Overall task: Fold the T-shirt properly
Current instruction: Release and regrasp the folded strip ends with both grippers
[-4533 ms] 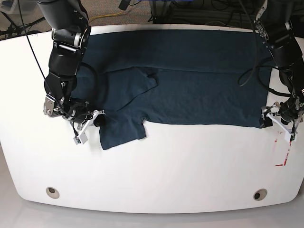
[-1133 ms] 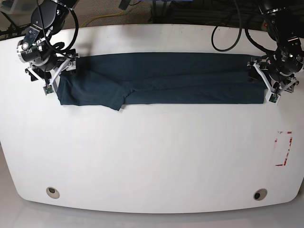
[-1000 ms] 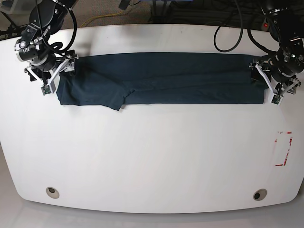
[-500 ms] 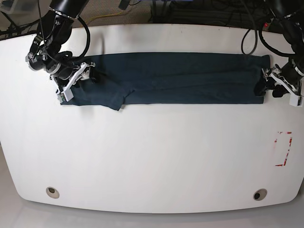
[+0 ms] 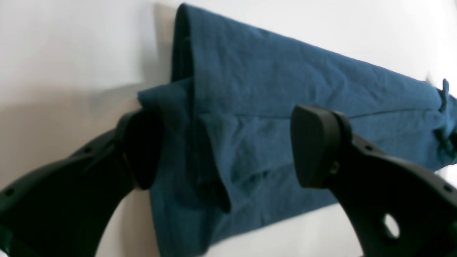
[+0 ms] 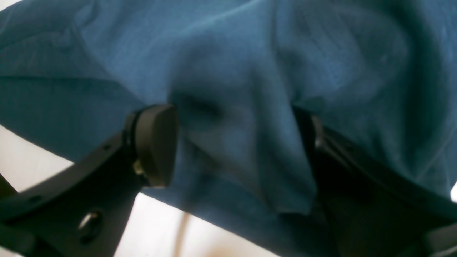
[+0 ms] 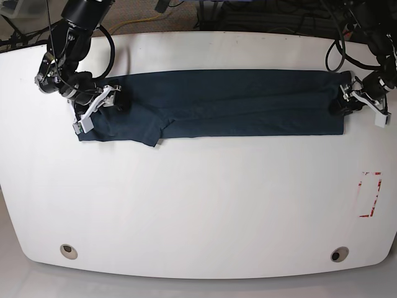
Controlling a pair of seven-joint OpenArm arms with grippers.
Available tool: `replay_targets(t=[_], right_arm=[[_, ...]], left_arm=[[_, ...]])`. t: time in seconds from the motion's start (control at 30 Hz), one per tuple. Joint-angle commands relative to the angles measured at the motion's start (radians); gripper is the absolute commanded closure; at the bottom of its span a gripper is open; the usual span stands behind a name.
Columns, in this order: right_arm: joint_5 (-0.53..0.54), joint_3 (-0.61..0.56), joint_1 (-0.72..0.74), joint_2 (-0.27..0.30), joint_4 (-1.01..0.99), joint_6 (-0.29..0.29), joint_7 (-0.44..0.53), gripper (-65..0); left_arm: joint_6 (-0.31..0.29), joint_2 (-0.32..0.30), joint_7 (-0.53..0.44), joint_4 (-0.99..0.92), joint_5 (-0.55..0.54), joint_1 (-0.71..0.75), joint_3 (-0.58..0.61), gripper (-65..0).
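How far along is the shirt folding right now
Done: the T-shirt lies as one long folded band across the table. In hand: the left gripper and right gripper sit open over the band's two ends, jaws straddling bunched cloth, nothing pinched. Left: folding the band end to end; one sleeve corner sticks out below.

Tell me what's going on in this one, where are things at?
A two-armed robot is folding a dark T-shirt on a white table. The shirt lies as a long, narrow band across the table. The right gripper is at the end with the sleeve sticking out, the left gripper at the opposite end. Both wrist views show the jaws spread wide with bunched cloth between the pads, not pinched. The band has yet to be folded across its length.
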Motion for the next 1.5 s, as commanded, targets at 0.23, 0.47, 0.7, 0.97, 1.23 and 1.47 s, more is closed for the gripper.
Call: replay_targets(t=[0.23,0.47,0.7,0.97,1.23,1.47], right_arm=[[-0.01,0.003,0.006,0.01,0.007,-0.002,-0.011,-42.0],[-0.009,0.003,0.004,0.01,0.007,-0.002,-0.011,-42.0],[-0.009,0.003,0.003,0.01,0.007,-0.002,-0.011,-41.9],[-0.009,0.003,0.004,0.01,0.007,-0.002,-0.011,-41.9],[-0.009,0.006,0.004,0.008,0.007,-0.002,-0.011,-41.7],[-0.009,0.006,0.004,0.008,0.007,-0.002,-0.011,-41.7]], left_arm=[[-0.006,-0.049,-0.001,0.031,-0.047,-0.001,0.033,-51.7],[-0.006,-0.088,0.006,0.125,-0.047,0.065,-0.005,-51.7],[-0.006,-0.122,0.002,0.011,-0.047,0.054,0.0,-51.7],[-0.006,-0.115,0.002,-0.01,-0.016,0.012,0.029,-51.7],[-0.006,-0.112,0.002,-0.082,-0.005,-0.014,0.035,-51.7],[-0.006,-0.112,0.002,-0.107,-0.01,-0.012,0.067,-51.7]])
